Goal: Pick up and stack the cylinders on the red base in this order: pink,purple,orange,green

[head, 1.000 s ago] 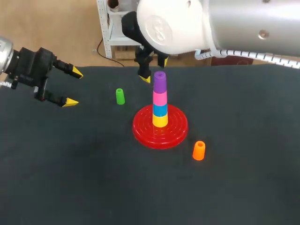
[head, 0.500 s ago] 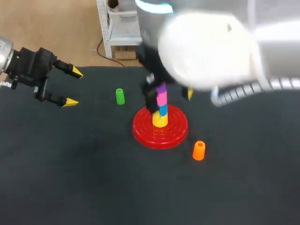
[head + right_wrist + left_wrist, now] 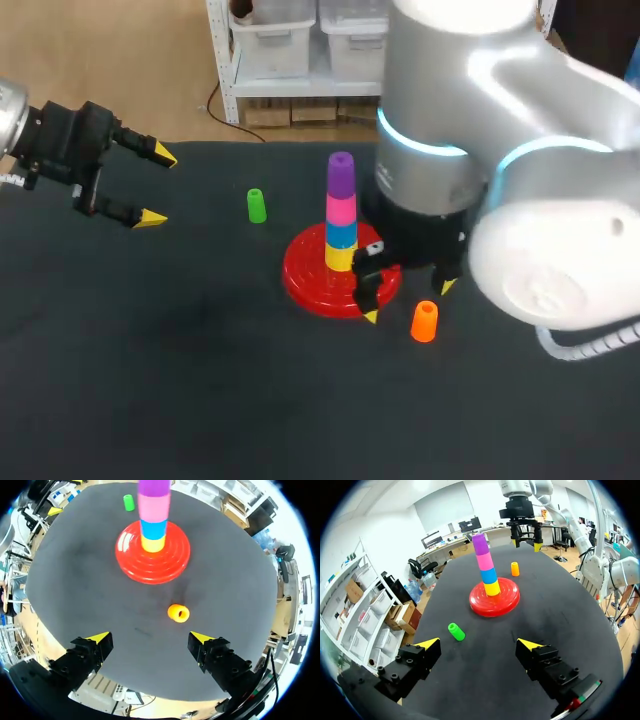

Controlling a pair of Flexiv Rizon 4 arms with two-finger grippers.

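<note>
Since the pink cylinder [image 3: 341,210] and purple cylinder [image 3: 341,172] were already on the tower, the orange cylinder [image 3: 424,321] was pretty clearly the piece in play here. Taking the red base [image 3: 300,275] as the middle of the dial in the head view, orange stood upright on the black table [image 3: 150,400] at roughly 4 o'clock, just off the base's rim. The green cylinder [image 3: 256,205] sat at about 10 o'clock, a bit further out. Under pink there was also a blue cylinder [image 3: 341,234] on a yellow cylinder [image 3: 341,258], which aren't in the task list.

The right gripper [image 3: 408,300] hung over the gap between base and orange, fingers spread wide and holding nothing. In its wrist view orange was just ahead of the fingertips, nearer one finger than dead centre, hollow top facing up. My guess is the wide spread was there to straddle the cylinder on the way down, and it'd want a small sideways nudge first. Risk-wise, one finger looked close to the base rim, so a sloppy descent could bump it and wobble that tall tower.

The left gripper [image 3: 158,187] was way out between 9 and 10 o'clock, fingers apart and empty too. It was probably out there so the arms didn't tangle, and it's handy for green.
</note>
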